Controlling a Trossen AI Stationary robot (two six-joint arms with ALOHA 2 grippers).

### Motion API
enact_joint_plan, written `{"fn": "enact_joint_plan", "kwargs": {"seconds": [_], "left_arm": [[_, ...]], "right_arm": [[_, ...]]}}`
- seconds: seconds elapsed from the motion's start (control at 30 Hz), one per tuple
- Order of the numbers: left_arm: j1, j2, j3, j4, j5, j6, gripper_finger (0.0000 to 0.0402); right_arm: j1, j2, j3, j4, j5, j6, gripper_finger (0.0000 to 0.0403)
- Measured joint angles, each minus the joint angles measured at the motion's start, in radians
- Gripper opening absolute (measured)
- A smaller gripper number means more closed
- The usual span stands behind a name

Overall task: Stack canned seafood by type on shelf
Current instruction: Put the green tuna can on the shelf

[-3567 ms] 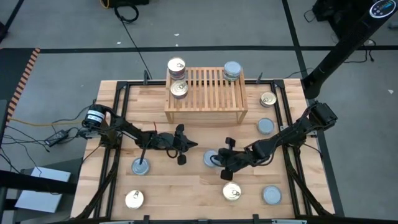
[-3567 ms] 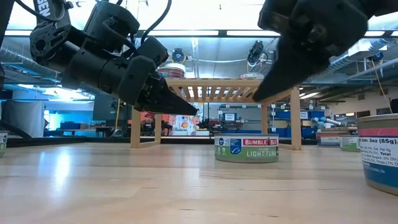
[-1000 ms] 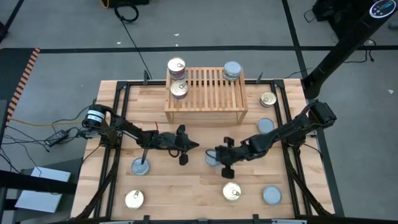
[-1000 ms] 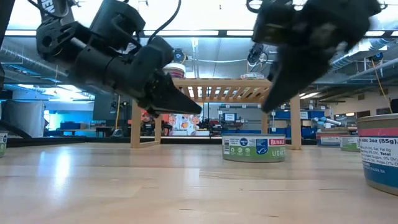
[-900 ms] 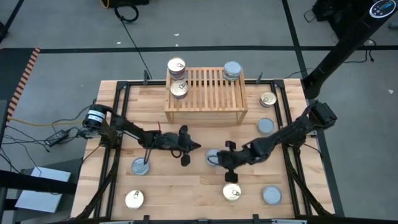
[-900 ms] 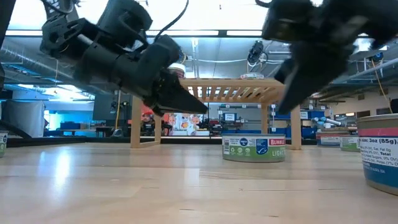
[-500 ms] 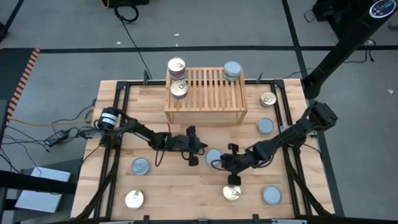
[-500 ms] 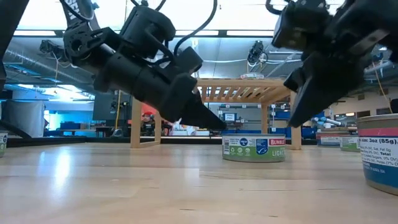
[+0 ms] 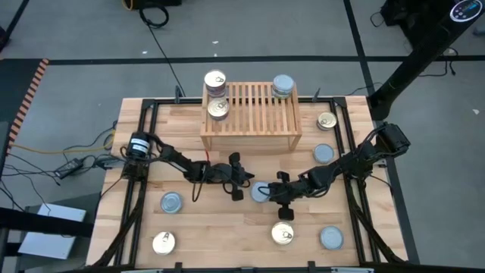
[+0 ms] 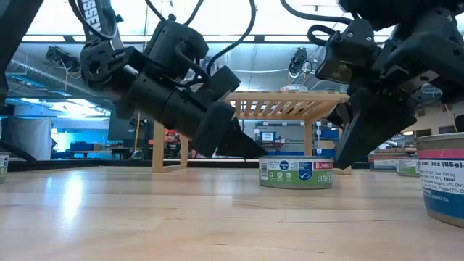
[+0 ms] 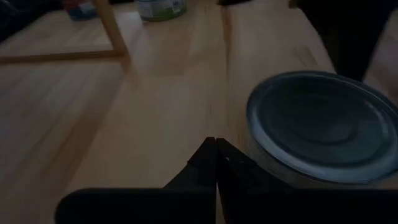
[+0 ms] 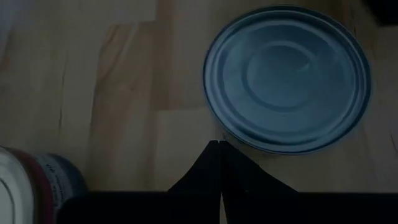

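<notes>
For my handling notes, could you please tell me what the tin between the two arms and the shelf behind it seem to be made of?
The tin looks like metal: its blue-grey top has a dull sheen, pressed rings and a rolled rim. The low view shows a printed label, probably paper, around its side. The shelf looks like pale unpainted wood, with visible grain and a slatted top.

In the low view a tin (image 10: 444, 177) is cut off by the picture's right edge, its small label print unreadable. Behind the shelf (image 10: 279, 105), the room is cluttered. In the right wrist view another tin (image 12: 34, 180) near the silver-topped tin (image 12: 287, 78) is cropped at the corner.
</notes>
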Motion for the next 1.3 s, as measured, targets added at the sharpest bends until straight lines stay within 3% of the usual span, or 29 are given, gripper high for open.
{"fn": "enact_joint_plan", "kwargs": {"seconds": [0.5, 0.8, 1.0, 1.3], "left_arm": [[-0.001, 0.022, 0.021, 0.005, 0.008, 0.002, 0.0005], [-0.001, 0.022, 0.021, 0.005, 0.007, 0.002, 0.0005], [-0.001, 0.022, 0.02, 0.005, 0.007, 0.002, 0.0005], [-0.001, 0.021, 0.02, 0.003, 0.007, 0.002, 0.0005]], "right_arm": [[0.002, 0.0, 0.0, 0.076, -0.061, -0.063, 0.0008], [0.058, 0.0, 0.002, 0.078, 0.088, -0.094, 0.0007], [0.077, 0.027, 0.1, -0.041, 0.13, -0.12, 0.0007], [0.084, 0.233, 0.307, -0.274, 0.113, -0.121, 0.0007]]}}
